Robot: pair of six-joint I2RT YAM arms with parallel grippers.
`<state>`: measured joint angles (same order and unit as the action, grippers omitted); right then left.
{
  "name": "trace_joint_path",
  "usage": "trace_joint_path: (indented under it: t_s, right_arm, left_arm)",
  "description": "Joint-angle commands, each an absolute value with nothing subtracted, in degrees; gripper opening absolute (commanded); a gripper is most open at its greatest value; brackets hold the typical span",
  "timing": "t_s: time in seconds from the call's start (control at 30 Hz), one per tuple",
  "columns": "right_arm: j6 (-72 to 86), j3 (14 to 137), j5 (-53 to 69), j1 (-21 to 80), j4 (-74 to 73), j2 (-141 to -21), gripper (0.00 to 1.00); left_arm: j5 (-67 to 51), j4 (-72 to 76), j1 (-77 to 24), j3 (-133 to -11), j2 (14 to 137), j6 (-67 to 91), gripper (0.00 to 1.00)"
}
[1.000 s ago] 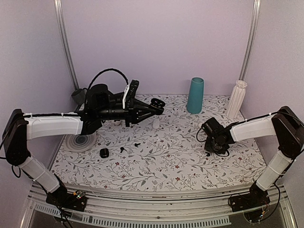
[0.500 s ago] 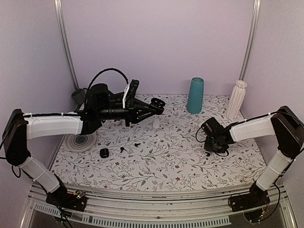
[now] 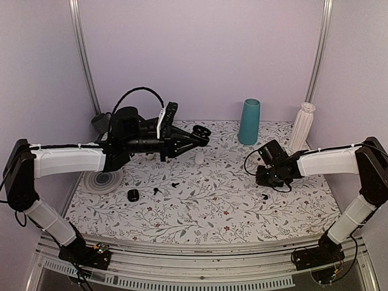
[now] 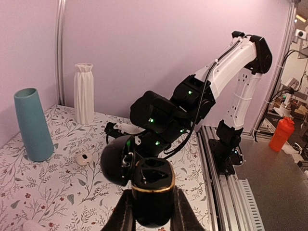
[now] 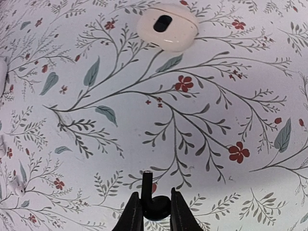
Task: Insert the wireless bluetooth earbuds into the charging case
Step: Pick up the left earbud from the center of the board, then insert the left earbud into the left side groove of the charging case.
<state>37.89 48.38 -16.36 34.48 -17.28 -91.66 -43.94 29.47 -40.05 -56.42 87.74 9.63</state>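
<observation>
Inspector: Right tool [image 3: 262, 179] has risen from the worktop [image 3: 230, 212] and shifted left toward centre since the earlier frame; left arm has not moved. Its state?

Technician: Pressed onto a black earbud [image 5: 155, 208]. The bud's body sits between the fingers and its stem points out ahead, past the tips.

Inspector: Location of the target?

Technician: The black charging case [image 4: 153, 185], lid hinged open, is pinched by the left tool [image 4: 153, 216] and held raised over the middle of the worktop. It lies left of the right tool, further back, higher, well apart.

Inspector: Judgement?

Technician: The right arm carries the bud, so it should travel left and back, with the stem turned to line up with the case's upward-facing socket
</observation>
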Motion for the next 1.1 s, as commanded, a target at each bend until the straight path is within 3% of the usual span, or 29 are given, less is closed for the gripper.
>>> trace_joint_path:
  t_s: [0.0, 1.07]
  right_arm:
    - [32.77, 50.37, -9.41, 34.67, -15.08, -88.69, 0.15]
    - [19.67, 62.49, 33.66, 34.54, -19.63, -83.49, 0.15]
  left_arm:
    - [-41.45, 33.04, -39.63, -55.06, 88.88, 6.68, 0.0]
    - [-31.03, 47.31, -39.22, -48.52, 98.3, -20.42, 0.0]
